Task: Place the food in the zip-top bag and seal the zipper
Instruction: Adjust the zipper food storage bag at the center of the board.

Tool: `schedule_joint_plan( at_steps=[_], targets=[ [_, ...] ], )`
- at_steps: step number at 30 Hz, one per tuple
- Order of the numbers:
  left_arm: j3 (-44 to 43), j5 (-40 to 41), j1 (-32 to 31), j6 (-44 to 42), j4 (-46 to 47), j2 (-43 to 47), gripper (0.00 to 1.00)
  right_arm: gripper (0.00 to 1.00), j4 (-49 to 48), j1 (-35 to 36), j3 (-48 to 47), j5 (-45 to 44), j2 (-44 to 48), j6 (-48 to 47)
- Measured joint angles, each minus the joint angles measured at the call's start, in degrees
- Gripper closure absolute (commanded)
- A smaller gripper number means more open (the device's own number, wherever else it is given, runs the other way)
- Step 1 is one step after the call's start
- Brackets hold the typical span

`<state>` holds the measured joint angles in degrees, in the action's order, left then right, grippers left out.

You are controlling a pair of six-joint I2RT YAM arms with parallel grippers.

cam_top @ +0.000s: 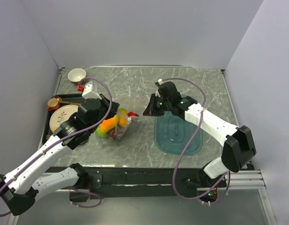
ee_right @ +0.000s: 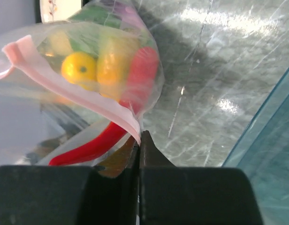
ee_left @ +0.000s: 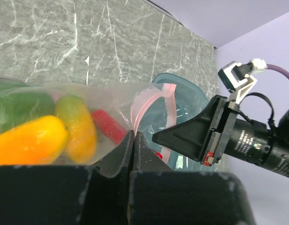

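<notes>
Overhead view: a clear bag point(cam_top: 117, 125) lies left of centre on the marble bench point(cam_top: 135, 79), next to a teal tray point(cam_top: 178, 136) on its right. It is packed with toy food point(cam_top: 109, 125) (yellow, orange and green pieces show through the plastic).

In the left wrist view, the left fingers point(ee_left: 130, 145) are closed together at lower centre, pinching the bag where its pink zipper strip point(ee_left: 149, 101) curves down to them. The strip bows into an open loop, so the mouth is not sealed.

In the right wrist view, the right fingers point(ee_right: 145, 150) are shut at lower centre on the near end of the strip. A red chili point(ee_right: 104, 140) lies just under the strip, and whether it pokes out of the mouth is unclear.

Loading looks done or nearly so. Pressing the zipper closed along its length is left to do
</notes>
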<state>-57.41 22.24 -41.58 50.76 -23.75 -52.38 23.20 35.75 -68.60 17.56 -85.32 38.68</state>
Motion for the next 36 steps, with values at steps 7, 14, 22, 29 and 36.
schedule_joint_plan(
  at_steps=[7,14,22,29,36],
  targets=[
    [-3.08,4.33,0.0,-0.04,-4.74,0.13,0.99,1.0,0.24,0.39,-6.88,2.49,-0.02,-1.75],
    [-7.52,12.02,0.15,0.04,-10.08,6.16,0.99,1.0,-1.05,3.65,-20.44,7.72,-2.34,-5.11],
    [-12.92,14.27,0.15,-1.4,-12.83,7.72,0.99,1.0,3.02,5.7,-29.2,12.17,-14.6,-7.43],
    [-8.37,9.84,0.22,-2.6,-9.22,2.32,0.99,0.99,5.53,6.29,-23.71,9.2,-16.17,-7.72],
    [-1.38,-0.72,0.26,-0.92,-5.33,-11.21,0.99,0.96,8.07,4.42,-15.37,3.89,-16.28,-8.57]
  ],
)
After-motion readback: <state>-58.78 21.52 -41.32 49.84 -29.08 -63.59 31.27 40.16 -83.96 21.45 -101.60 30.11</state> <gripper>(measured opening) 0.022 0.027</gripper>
